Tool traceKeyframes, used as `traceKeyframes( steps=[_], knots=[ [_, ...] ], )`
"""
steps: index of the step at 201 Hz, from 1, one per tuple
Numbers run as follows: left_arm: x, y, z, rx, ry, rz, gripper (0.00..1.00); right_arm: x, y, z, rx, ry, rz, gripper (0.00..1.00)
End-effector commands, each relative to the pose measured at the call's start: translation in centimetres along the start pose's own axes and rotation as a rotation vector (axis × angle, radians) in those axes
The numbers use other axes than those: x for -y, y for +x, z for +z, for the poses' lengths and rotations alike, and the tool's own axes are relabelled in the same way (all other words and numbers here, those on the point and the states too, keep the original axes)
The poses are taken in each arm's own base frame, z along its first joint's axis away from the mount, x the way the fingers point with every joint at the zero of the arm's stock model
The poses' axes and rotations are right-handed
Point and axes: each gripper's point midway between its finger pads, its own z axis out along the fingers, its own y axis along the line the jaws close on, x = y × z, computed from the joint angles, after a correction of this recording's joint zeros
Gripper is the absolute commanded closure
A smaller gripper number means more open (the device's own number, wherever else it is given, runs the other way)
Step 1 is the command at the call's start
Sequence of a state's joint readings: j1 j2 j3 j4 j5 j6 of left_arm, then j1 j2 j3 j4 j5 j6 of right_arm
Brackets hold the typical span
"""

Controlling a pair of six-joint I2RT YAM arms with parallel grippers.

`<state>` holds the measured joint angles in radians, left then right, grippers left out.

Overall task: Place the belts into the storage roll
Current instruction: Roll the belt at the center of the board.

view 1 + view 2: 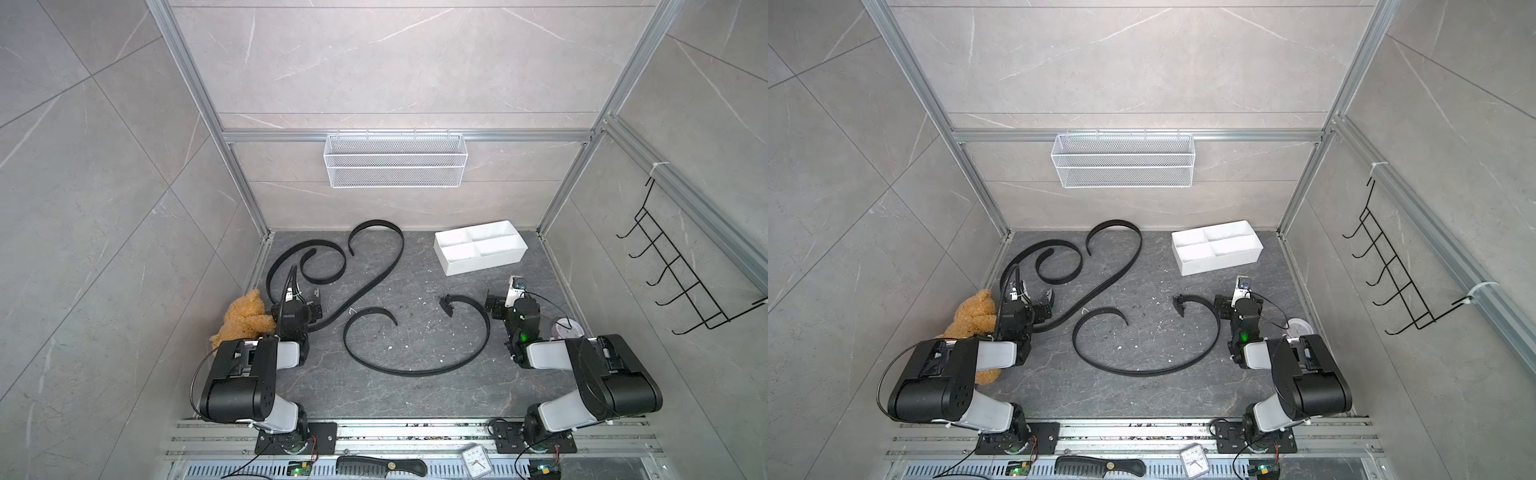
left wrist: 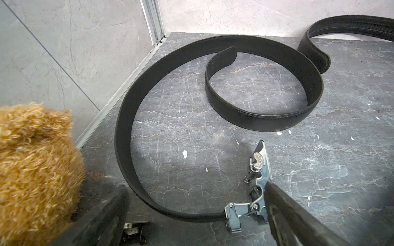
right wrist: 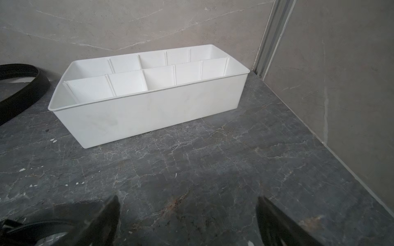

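Three black belts lie on the dark floor. One coils at the far left (image 1: 324, 277), one runs in a long S (image 1: 390, 266), one curves wide in front (image 1: 415, 370). The storage roll (image 1: 486, 264), a white tray with four compartments, stands at the back right with nothing in it (image 3: 149, 115). My left gripper (image 2: 195, 187) is open low over the coiled belt's (image 2: 132, 110) strap, which lies between its fingers beside the chrome buckle (image 2: 241, 209). My right gripper (image 3: 187, 199) is open over bare floor, facing the tray. The front belt's buckle end (image 1: 448, 303) lies just to its left.
A brown teddy bear (image 1: 245, 320) sits against the left arm. A white wire-mesh basket (image 1: 395, 160) hangs on the back wall and a black hook rack (image 1: 673, 270) on the right wall. A small white round lid (image 1: 567, 328) lies by the right arm. Comb (image 1: 380, 465) and clock (image 1: 477, 460) lie at the front rail.
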<state>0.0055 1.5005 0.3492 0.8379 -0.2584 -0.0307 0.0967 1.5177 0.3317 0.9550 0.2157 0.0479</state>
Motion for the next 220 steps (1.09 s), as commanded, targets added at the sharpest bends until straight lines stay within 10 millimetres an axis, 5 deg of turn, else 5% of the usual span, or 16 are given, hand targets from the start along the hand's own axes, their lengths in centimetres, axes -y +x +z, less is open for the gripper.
traceKeyframes(
  steps=[1,153,195,220],
  knots=[
    [0.0,-0.7,0.0,0.028,-0.001,-0.016,0.0,-0.2,0.2,0.1,-0.003,-0.012,-0.006,0.0],
    [0.0,-0.8,0.0,0.03,0.0,-0.017,0.0,-0.2,0.1,0.0,0.005,-0.01,-0.008,0.0],
    [0.7,-5.4,-2.6,-0.061,0.004,0.066,0.03,-0.6,-2.9,-2.4,-0.14,0.049,-0.037,0.0],
    [4.2,-7.0,-5.6,-0.127,0.094,0.111,0.03,-2.0,-3.4,-4.5,-0.28,0.06,-0.035,0.0]
  ],
)
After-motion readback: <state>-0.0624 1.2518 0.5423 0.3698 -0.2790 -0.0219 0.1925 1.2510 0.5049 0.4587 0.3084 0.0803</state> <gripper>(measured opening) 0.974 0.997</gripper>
